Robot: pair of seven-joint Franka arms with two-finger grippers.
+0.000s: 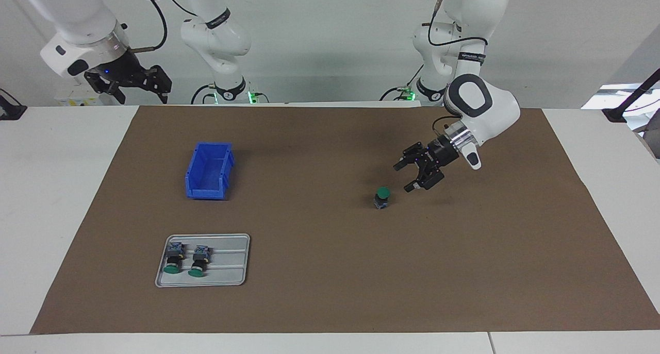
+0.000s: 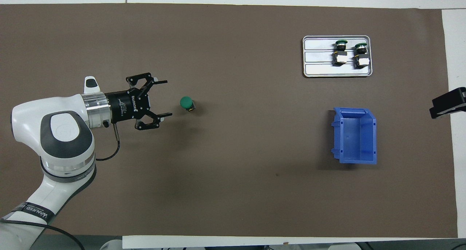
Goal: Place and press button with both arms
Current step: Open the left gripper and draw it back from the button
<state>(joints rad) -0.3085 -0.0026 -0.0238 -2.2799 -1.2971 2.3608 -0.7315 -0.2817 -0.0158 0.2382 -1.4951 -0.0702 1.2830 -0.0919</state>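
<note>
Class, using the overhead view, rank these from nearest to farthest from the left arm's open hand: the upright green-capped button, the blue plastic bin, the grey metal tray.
1. Upright green-capped button: on the brown mat just ahead of the left hand.
2. Blue plastic bin: toward the right arm's end.
3. Grey metal tray: same end, farther from the robots than the bin; close to the bin's rank.

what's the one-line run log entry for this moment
button: upright on mat, untouched | left hand: open, beside button | right hand: open, waiting raised | tray: two buttons | blue bin: empty
</note>
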